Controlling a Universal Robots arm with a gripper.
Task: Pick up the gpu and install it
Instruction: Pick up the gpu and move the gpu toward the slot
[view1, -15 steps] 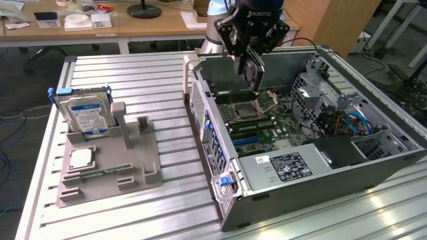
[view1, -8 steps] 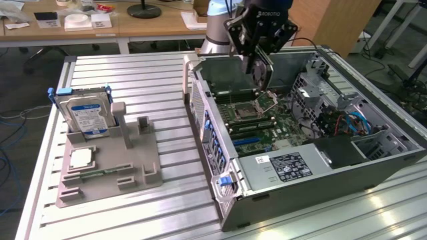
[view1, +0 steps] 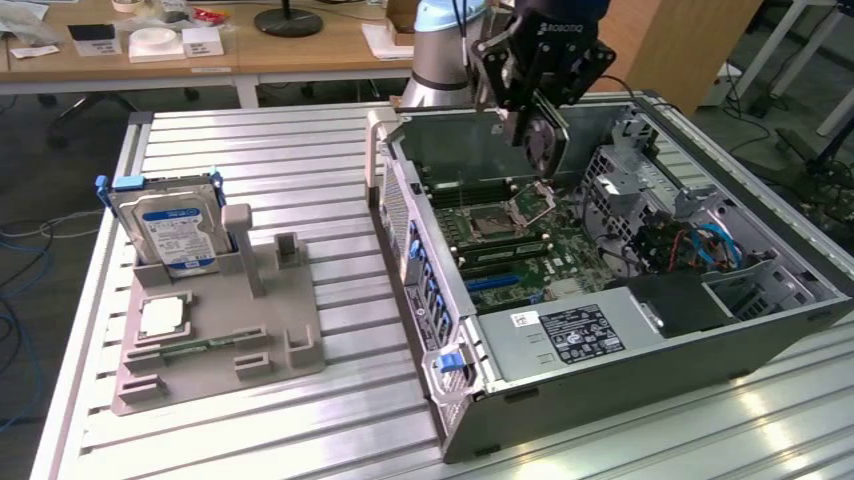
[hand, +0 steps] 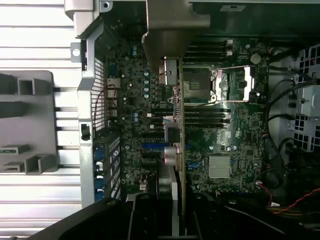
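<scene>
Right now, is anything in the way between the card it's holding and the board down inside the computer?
Nothing visible blocks it. The end effector holds the gpu over the open case, above the motherboard. The raised socket frame stands close beside the path.

Only thing I can actually read is the brand "ROBOTIQ" in white on the black body of the gripper (view1: 531, 115), up around 1 o'clock in the exterior view. The hard drive (view1: 167, 232) at 9 o'clock has a blue-and-white label, and the power supply (view1: 574, 335) near 4 o'clock has a black-and-white sticker. The print on both is illegible.
</scene>
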